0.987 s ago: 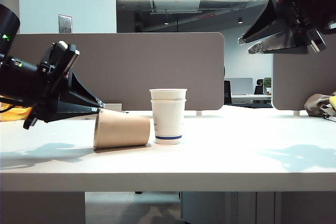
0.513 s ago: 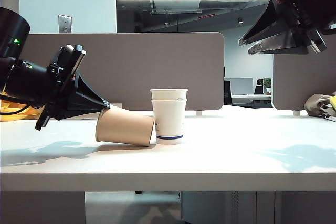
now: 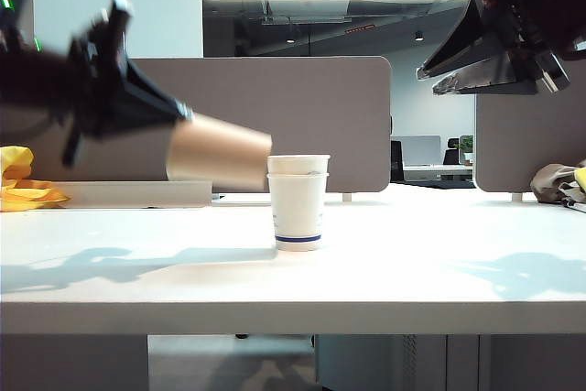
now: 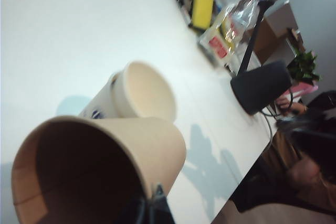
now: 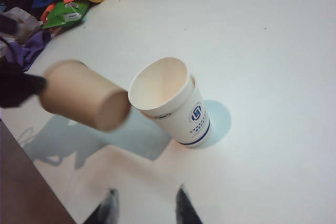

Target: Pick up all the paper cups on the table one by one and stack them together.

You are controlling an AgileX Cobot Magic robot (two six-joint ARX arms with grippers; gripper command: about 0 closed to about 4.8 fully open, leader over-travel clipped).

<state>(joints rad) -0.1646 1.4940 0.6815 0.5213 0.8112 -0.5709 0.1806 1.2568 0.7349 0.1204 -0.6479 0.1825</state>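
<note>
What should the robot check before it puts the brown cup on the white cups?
1. Left pincer shut on the brown cup's rim: ok.
2. Brown cup lifted off the table: ok.
3. White cups nested and upright: ok.
4. Brown cup upright for stacking: not ok, it lies sideways.
5. Right pincer open, high above the table, out of the way: ok.
6. Grip firm enough: cannot tell.

Kraft-brown cup (image 3: 220, 150) (blurred, seemingly plain); white cups (image 3: 298, 200) banded blue.
</note>
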